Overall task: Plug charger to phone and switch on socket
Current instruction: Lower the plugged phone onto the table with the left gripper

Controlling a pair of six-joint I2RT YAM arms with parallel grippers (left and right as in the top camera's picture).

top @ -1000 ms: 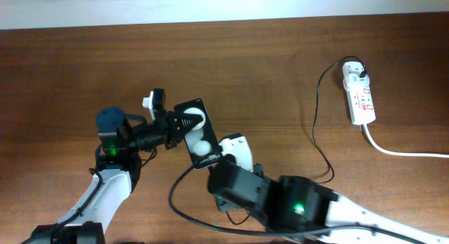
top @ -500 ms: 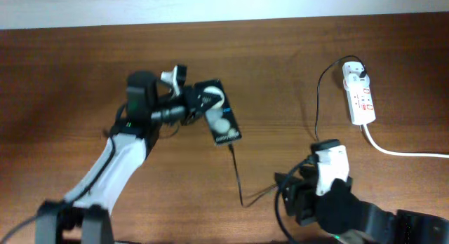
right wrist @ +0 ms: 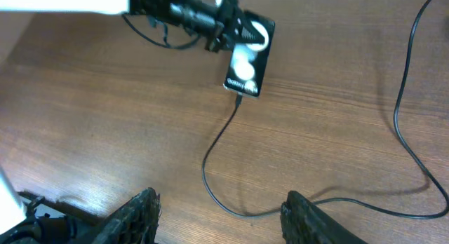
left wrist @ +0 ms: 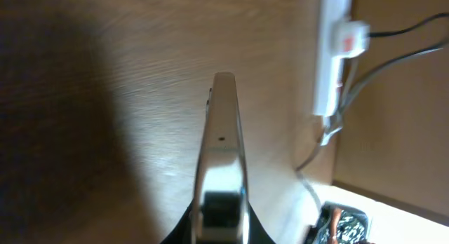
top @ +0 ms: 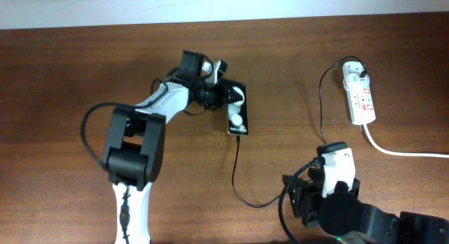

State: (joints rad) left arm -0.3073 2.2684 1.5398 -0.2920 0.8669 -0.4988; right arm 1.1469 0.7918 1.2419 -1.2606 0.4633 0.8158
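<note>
phone (top: 237, 115) top under left end effector (top: 220, 97)

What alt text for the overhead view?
The left gripper grips the black phone, upper centre of the wooden table. The thin black charger runs from the phone's lower end, loops down and right, then up to the white socket. The right gripper sits empty, lower right.

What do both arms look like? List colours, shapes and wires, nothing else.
The left arm has white links between bulky black joints, with a thin black wire looping off its side. The right arm is mostly black and chunky, topped by a white block. Its fingers are dark, broad and rough-surfaced.
</note>
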